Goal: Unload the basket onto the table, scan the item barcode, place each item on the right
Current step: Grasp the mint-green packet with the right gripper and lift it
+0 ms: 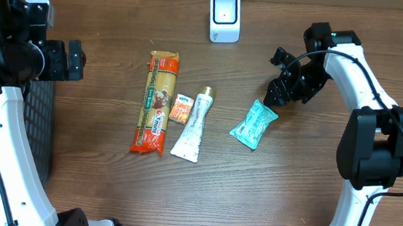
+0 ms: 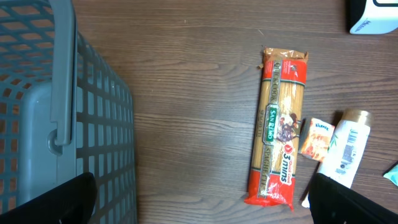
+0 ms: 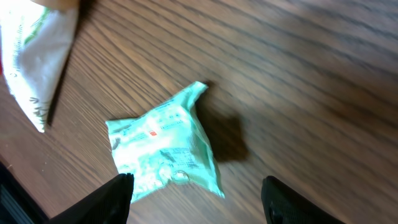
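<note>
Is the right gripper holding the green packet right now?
No, the green packet lies on the table, and the right gripper stands open above it with its fingers clear of it.

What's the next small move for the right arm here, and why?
Probably lower the right gripper onto the teal packet and close on it. The jaws stand open right by the packet, which lies loose on the table, well apart from the white scanner. It likely has to be held before its barcode can face the scanner.
</note>
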Robot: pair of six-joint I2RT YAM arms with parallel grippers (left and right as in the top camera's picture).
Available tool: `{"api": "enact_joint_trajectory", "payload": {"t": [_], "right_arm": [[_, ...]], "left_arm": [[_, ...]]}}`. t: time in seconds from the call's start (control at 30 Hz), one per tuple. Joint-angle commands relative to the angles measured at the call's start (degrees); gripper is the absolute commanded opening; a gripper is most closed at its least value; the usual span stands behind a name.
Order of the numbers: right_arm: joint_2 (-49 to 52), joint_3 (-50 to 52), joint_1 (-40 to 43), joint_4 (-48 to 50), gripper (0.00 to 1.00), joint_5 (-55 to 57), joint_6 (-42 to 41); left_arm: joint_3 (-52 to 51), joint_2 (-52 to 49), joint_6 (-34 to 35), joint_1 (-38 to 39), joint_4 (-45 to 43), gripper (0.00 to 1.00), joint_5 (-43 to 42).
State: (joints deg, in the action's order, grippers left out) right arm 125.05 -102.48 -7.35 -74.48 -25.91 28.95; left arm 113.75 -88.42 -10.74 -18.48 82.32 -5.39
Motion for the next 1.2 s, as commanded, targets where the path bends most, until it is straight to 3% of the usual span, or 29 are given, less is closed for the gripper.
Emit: {"api": "enact_joint_trajectory", "payload": {"t": [0.0,0.07,0.47,0.87,0.97,1.17], "right_arm": [[2.56,1.68,-0.76,1.60,0.69,-5.03,3.04],[4.42,2.51,-1.01,2.80,0.63,-5.51,2.95],[7.30,4.72,-1.05,3.50,0.65,-6.40,2.82],[7.30,12.31,-1.05,8.00,0.56,-6.34,3.04],[7.30,13.42,-1.05,11.96,0.41,-6.38,0.68],[7.30,13.66,-1.05,13.99,0.34,-6.82,-3.67]], "left_arm": [[-0.20,-0.20,-0.85,-0.24,-0.04,1.00,-0.44],[-0.20,-0.20,-0.85,-0.24,-0.04,1.00,-0.44],[-0.20,-0.20,-0.85,-0.24,-0.04,1.00,-0.44],[-0.20,-0.20,-0.85,-0.24,-0.04,1.00,-0.44],[-0.20,-0.20,-0.85,-0.24,-0.04,1.00,-0.44],[-0.20,-0.20,-0.85,-0.24,-0.04,1.00,-0.44]]}}
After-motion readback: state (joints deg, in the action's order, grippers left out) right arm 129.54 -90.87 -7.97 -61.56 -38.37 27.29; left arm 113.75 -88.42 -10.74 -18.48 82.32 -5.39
